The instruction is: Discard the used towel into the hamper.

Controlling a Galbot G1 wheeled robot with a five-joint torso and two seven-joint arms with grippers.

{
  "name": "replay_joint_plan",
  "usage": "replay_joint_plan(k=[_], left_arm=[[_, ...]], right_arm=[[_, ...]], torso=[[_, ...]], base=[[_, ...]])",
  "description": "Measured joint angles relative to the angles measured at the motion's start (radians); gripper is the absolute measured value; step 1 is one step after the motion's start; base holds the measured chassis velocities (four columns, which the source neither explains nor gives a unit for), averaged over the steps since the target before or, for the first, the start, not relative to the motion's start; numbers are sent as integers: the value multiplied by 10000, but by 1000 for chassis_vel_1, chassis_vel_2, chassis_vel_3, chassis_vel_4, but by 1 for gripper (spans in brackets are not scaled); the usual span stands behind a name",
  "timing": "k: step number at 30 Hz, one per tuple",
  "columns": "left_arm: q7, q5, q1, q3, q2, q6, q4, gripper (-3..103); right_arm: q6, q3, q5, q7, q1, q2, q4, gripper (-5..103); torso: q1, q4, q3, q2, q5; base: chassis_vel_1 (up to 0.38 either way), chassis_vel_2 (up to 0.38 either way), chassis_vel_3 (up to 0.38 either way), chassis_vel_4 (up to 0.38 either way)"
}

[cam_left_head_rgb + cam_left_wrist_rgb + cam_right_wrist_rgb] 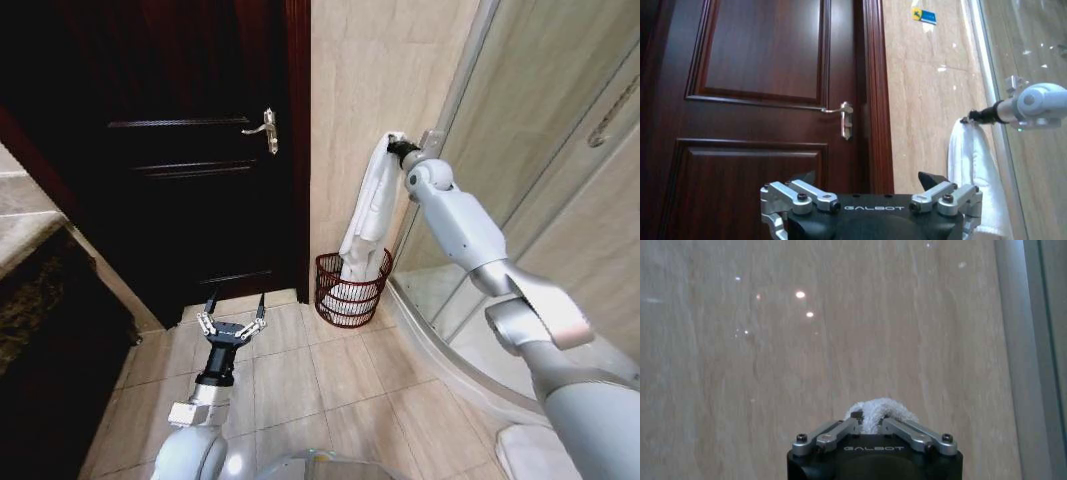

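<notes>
White terry towel [368, 215] hangs long and limp from the right gripper [396, 146], pinched tight at its top corner up against the beige marble wall [345, 90]. Its lower end drops into the small round dark red-brown wire hamper [351, 290], which stands on the tiled floor [310, 370] in the corner between the dark wooden door [190, 150] and the glass shower screen [540, 120]. Down low, the left gripper [233, 312] hovers over the tiles, fingers spread wide, holding nothing.

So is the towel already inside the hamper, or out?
Partly in: the towel hangs from the shut right gripper, and its lower end reaches into the hamper.
</notes>
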Motion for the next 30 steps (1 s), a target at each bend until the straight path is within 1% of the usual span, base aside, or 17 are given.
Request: replay_joint_plan(k=[4, 7, 9, 12, 17, 20, 22, 29, 30], left_arm=[[0, 0, 7, -3, 1, -5, 16, 100], [3, 7, 24, -2, 1, -11, 47, 100], [3, 10, 25, -1, 1, -12, 53, 100], [8, 40, 27, 2, -11, -29, 82, 100], [10, 56, 30, 4, -23, -38, 82, 100], [12, 72, 29, -2, -25, -77, 93, 100], [12, 72, 27, -7, -20, -81, 93, 100], [22, 155, 60, 29, -66, -216, 199, 100], [22, 155, 60, 29, -66, -216, 199, 100]], right_arm=[[63, 139, -121, -41, -249, 5, 12, 2], [100, 269, -190, -84, -494, -32, 110, 2], [105, 287, -204, -97, -538, -39, 128, 2], [129, 360, -250, -116, -719, -60, 210, 2], [142, 391, -274, -118, -795, -55, 252, 2], [142, 401, -302, -118, -855, -54, 282, 2], [142, 402, -306, -118, -858, -54, 282, 2], [143, 343, -363, -120, -946, -6, 291, 2], [143, 343, -363, -120, -946, -6, 291, 2]], torso=[[-50, 0, -82, -134, 2], [-114, 0, -199, -313, 0], [-123, 0, -220, -343, 0], [-188, -1, -327, -515, 1], [-231, 0, -422, -654, 0], [-299, 0, -532, -830, 0], [-314, 0, -553, -868, 1], [-427, 0, -779, -1209, 0], [-427, 0, -779, -1209, 0]], base=[[0, 0, 0, 0], [0, 0, 0, 0], [0, 0, 0, 0], [0, 0, 0, 0], [0, 0, 0, 0], [0, 0, 0, 0], [0, 0, 0, 0], [0, 0, 0, 0], [0, 0, 0, 0]])
